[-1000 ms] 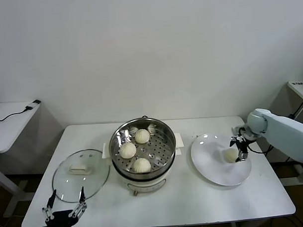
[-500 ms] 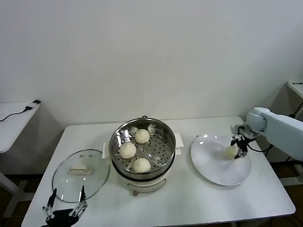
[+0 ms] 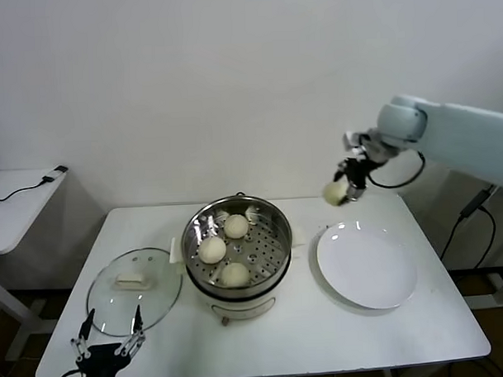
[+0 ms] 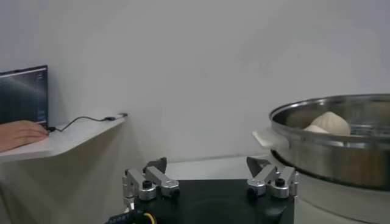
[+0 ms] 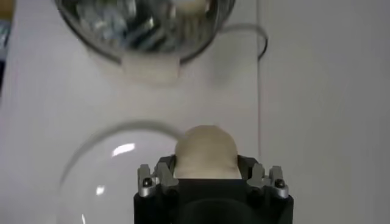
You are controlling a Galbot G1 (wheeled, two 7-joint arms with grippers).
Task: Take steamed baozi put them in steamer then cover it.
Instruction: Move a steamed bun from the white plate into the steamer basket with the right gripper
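My right gripper point(image 3: 344, 188) is shut on a cream-white baozi point(image 3: 335, 193) and holds it high above the table, over the far edge of the white plate point(image 3: 367, 267). The right wrist view shows the baozi point(image 5: 205, 152) between the jaws. Three baozi point(image 3: 235, 225) point(image 3: 211, 249) point(image 3: 234, 274) lie on the perforated tray in the steel steamer point(image 3: 237, 255) at the table's middle. The glass cover point(image 3: 134, 289) with its cream handle lies flat to the steamer's left. My left gripper point(image 3: 108, 344) is open and empty at the front left edge, near the cover.
A side table point(image 3: 16, 205) with a black cable stands at the left. The steamer's rim point(image 4: 329, 131) shows close in the left wrist view. A wall rises behind the table.
My right gripper has lifted the baozi off the plate and carried it up and left toward the steamer. The plate now lies bare. The left arm has not moved.
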